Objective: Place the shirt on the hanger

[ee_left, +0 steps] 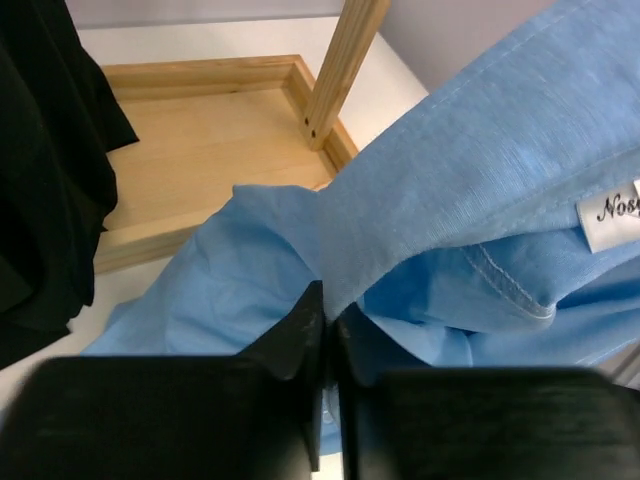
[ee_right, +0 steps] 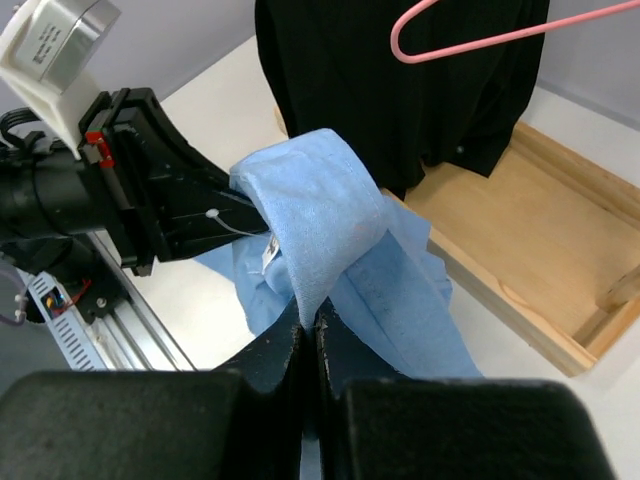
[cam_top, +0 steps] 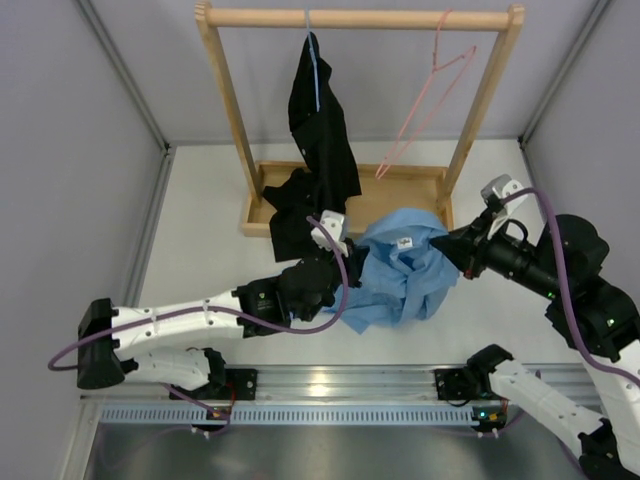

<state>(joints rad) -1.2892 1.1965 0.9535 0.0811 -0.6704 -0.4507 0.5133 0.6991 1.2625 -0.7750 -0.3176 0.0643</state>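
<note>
Light blue cloth is pinched in both tools. The left tool (ee_left: 328,300) is clamped shut on a fold of the shirt (cam_top: 400,275) beside the collar band. The right tool (ee_right: 310,320) is closed on another stretch of the collar. They face each other a little apart, so the neck is held up between them, probably to open it for the hanger. The rest of the shirt sags in a crumpled heap that seems to rest on the worktop (cam_top: 200,230), just in front of the wooden rack (cam_top: 360,18). Sleeves and buttons are lost in the folds, and the label (ee_left: 610,215) is cut off at the picture's edge. Beyond, the black garment (cam_top: 318,130) hangs on a blue hanger (cam_top: 312,60). The pink hanger (cam_top: 425,113) dangles bare and tilted from the rail's right part, well apart from the shirt.
</note>
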